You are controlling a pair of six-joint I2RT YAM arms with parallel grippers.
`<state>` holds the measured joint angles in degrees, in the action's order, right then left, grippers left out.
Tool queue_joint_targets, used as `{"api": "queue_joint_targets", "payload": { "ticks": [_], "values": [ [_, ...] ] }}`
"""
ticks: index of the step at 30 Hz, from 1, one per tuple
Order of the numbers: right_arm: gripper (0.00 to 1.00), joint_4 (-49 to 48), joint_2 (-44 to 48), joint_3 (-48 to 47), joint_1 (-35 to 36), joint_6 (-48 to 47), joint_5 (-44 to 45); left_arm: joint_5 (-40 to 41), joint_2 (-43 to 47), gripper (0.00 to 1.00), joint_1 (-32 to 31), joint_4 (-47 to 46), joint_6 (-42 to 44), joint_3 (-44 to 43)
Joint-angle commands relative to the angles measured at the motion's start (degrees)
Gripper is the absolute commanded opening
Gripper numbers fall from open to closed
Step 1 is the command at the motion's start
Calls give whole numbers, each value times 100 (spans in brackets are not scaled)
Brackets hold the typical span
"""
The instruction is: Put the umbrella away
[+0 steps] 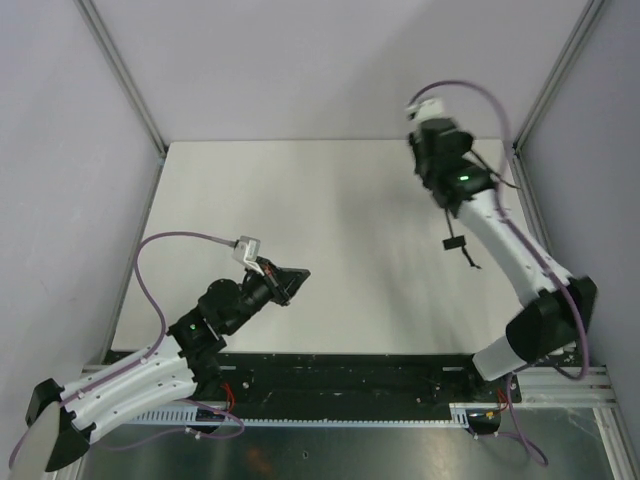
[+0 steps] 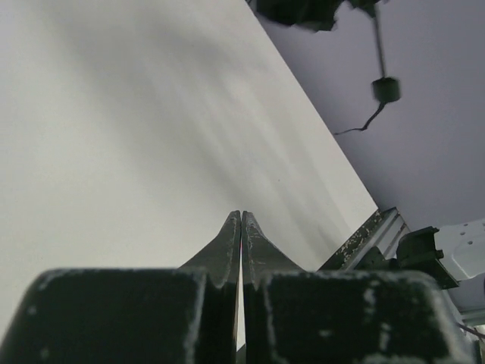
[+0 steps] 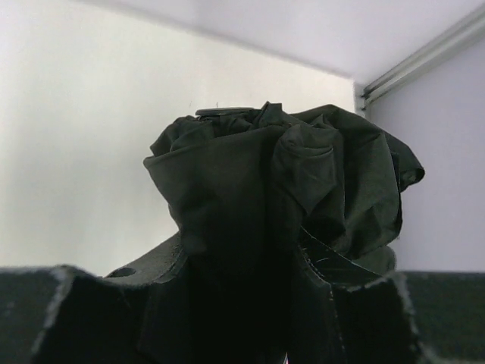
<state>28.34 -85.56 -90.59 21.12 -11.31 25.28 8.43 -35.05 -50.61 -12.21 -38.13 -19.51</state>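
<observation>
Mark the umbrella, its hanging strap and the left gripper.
umbrella (image 3: 280,189), right wrist view, on the bunched black fabric.
hanging strap (image 2: 386,89), left wrist view, on its dark toggle.
left gripper (image 2: 241,217), left wrist view, at the closed fingertips.

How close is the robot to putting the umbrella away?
Done: the umbrella is folded into a bundle. In hand: the right gripper clamps it above the far right corner of the table, strap dangling; the left gripper is shut, empty. Left: stowing it, though no storage spot shows.
</observation>
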Motion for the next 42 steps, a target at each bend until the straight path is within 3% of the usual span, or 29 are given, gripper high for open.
{"api": "queue_joint_targets", "payload": {
  "ticks": [1,6,12,19,24,27,32,38,42],
  "values": [
    [0,-902,-801,850,836,-620,1502,314,103,0,31,272,9,-281],
    [0,-502,-1619,1411,1627,75,1268,408,127,1,42,427,-46,-354],
    [0,87,-2099,1833,2180,985,-552,633,89,0,61,752,-174,-470],
    [0,-397,-2101,2630,1969,1424,-2961,473,-151,1,249,824,-547,-461],
    [0,-1410,-1905,3555,1620,1808,-4572,148,-625,6,497,799,-977,-575],
    [0,-2067,-1862,4051,1325,2099,-5552,-178,-1029,16,628,516,-1354,-573],
    [0,-2829,-1963,4543,1057,2493,-6676,-668,-1968,48,717,-142,-2139,-640],
    [0,-2756,-2600,4485,856,2497,-7322,-970,-3053,75,812,-651,-3008,-779],
    [0,-2406,-2817,4279,846,2477,-7280,-870,-3393,86,960,-741,-3466,-759]
  ]
}}
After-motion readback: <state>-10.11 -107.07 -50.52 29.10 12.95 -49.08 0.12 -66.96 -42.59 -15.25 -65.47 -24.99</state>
